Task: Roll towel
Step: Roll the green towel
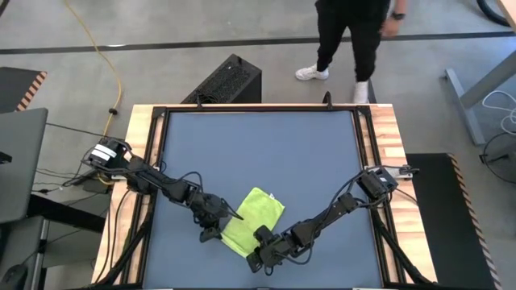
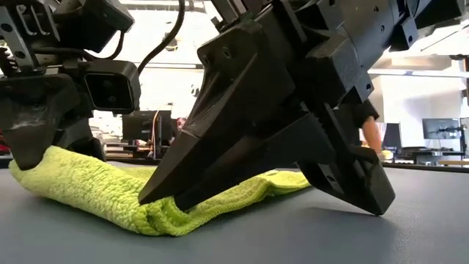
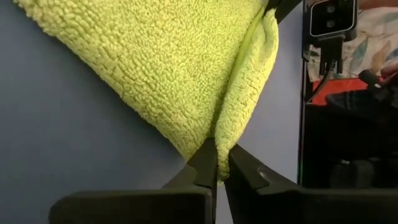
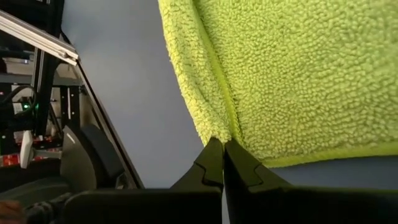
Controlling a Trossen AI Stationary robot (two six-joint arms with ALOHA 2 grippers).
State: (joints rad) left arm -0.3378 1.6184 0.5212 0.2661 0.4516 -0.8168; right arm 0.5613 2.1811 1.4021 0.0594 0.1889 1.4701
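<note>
The lime-green towel (image 1: pixel 258 211) lies on the dark blue-grey mat (image 1: pixel 266 145) near the table's near edge, with a strip along its near-left edge folded over. It also shows in the low view (image 2: pixel 95 187). My left gripper (image 1: pixel 225 216) is shut on the left end of that strip (image 3: pixel 219 163). My right gripper (image 1: pixel 258 240) is shut on its near end (image 4: pixel 222 148). In the low view my right gripper (image 2: pixel 157 199) is large in the middle and my left gripper (image 2: pixel 29 161) is at the picture's left. My left gripper pinches the folded-over edge at the towel's left corner (image 3: pixel 225 146) between its two fingers, more than one layer. The fingers come low from the table's left, slanting down. The towel rests on the mat. My right gripper pinches the fold at the towel's near corner (image 4: pixel 219 132) between its two fingertips (image 2: pixel 163 192), more than one layer. The fingers slant down from the table's right and near side. The corner lies on the mat (image 2: pixel 165 220).
A person (image 1: pixel 351 36) stands beyond the table's far edge. A black box (image 1: pixel 227 80) sits on the floor at the far left. Wooden strips (image 1: pixel 387 137) and black rails frame the mat. Bare mat stretches toward the far edge.
</note>
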